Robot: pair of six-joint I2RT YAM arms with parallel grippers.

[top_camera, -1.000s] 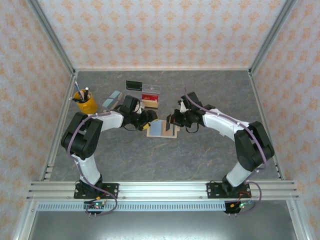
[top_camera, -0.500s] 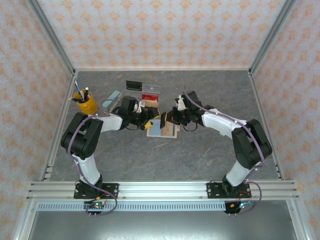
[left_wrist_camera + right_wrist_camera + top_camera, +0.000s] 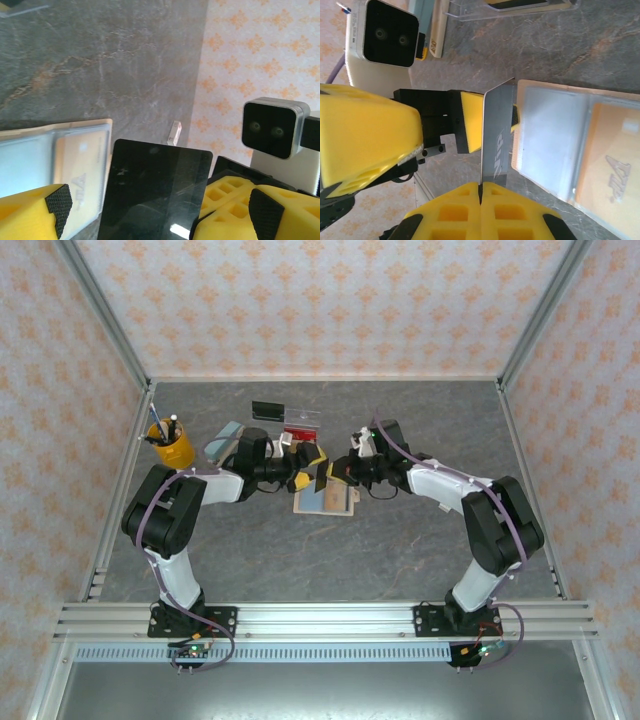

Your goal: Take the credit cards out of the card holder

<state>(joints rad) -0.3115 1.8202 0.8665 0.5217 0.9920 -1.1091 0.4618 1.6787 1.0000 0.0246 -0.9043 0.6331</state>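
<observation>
Both fingers [image 3: 451,212] of the right gripper [image 3: 481,189] are clenched on the lower edge of a dark card [image 3: 495,142], which the right wrist view catches edge-on as a thin grey sliver. The left wrist view shows the card's [image 3: 155,190] glossy black face instead, standing between the spread fingers [image 3: 30,212] of the left gripper [image 3: 157,212], with a gap on each side, so that gripper is released. From above, the two grippers [image 3: 303,468] [image 3: 336,473] meet tip to tip at mid-table with the card [image 3: 322,477] between them. Just beside it the card holder [image 3: 325,500] lies open and flat on the grey table [image 3: 400,550], blue-grey panels up. Both wrist views show a tan card [image 3: 615,165] [image 3: 80,165] tucked in one of its sleeves, plain to see from above too. Farther back stands a clear tray [image 3: 300,420], and a yellow cup [image 3: 172,448] sits at the left
</observation>
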